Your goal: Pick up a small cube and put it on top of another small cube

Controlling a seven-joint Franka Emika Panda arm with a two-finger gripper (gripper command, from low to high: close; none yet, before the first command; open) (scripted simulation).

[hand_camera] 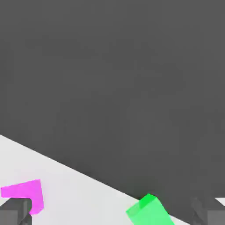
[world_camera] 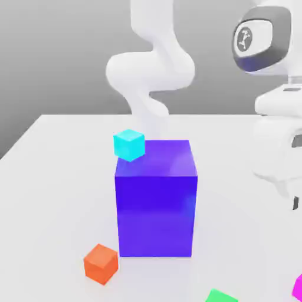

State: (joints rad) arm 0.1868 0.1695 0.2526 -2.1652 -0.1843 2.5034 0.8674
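Left to right in the exterior view: orange cube (world_camera: 101, 263) on the table (world_camera: 53, 177), cyan cube (world_camera: 129, 144) on top of the blue-purple block (world_camera: 156, 197), magenta cube (world_camera: 298, 287) at the right edge. The gripper (hand_camera: 114, 215) hangs open and empty near the magenta cube; no pickup or stacking is done.

Blue-purple block (world_camera: 156, 200) on white table (world_camera: 53, 177) — cyan cube (world_camera: 129, 144) on top, orange cube (world_camera: 101, 263) in front.
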